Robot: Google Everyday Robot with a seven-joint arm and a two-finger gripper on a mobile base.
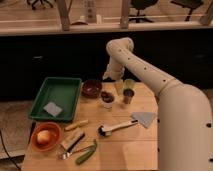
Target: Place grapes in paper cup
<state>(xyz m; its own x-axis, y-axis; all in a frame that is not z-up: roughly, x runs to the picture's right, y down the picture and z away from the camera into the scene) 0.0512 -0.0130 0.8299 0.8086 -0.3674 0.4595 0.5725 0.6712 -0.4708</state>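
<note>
The grapes (106, 95), a small dark maroon cluster, sit at the mouth of a white paper cup (107, 104) near the middle of the wooden table (130, 150). My white arm comes in from the right, bends high and points down at the table's far edge. The gripper (112, 76) hangs a little above and behind the grapes, apart from them.
A dark red-brown bowl (92, 88) stands left of the cup. A pale cup (119, 86), a greenish cup (130, 83) and a metal cup (128, 96) stand to its right. A green tray (70, 85), an orange bowl (34, 145), a brush (117, 128) and a grey cloth (144, 118) lie nearer.
</note>
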